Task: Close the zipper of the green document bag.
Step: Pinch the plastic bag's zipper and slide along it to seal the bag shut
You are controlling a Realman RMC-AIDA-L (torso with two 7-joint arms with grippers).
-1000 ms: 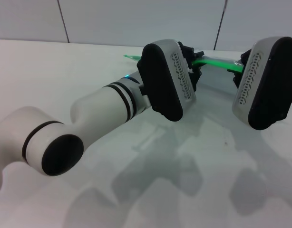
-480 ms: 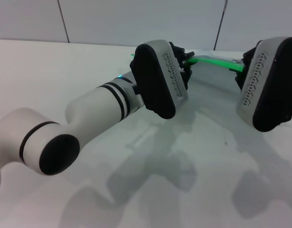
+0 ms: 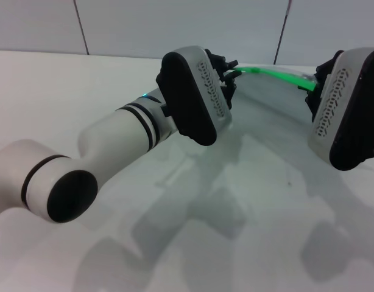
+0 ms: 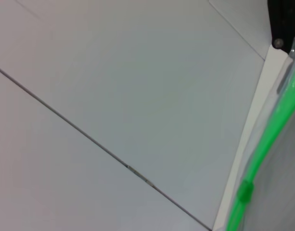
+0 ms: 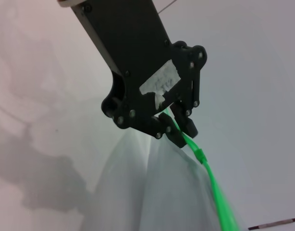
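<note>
Translucent green document bag (image 3: 278,115), bright green zipper (image 3: 275,74) along lifted far edge

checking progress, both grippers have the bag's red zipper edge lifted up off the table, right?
Not quite: the zipper edge is bright green, not red, as the head view and the right wrist view show. The rest holds: left gripper and right gripper hold the green document bag lifted off the table.

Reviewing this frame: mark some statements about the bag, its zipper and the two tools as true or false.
1. The left tool pinches one end of the zipper. True.
2. The green document bag lies flat on the table. False: its zipper edge is held up in the air between the arms.
3. A small green tab sits on the zipper just beyond the left tool. True.
4. The right tool is parked far from the bag. False: it is at the zipper's other end.
5. The zipper is red. False: bright green.
</note>
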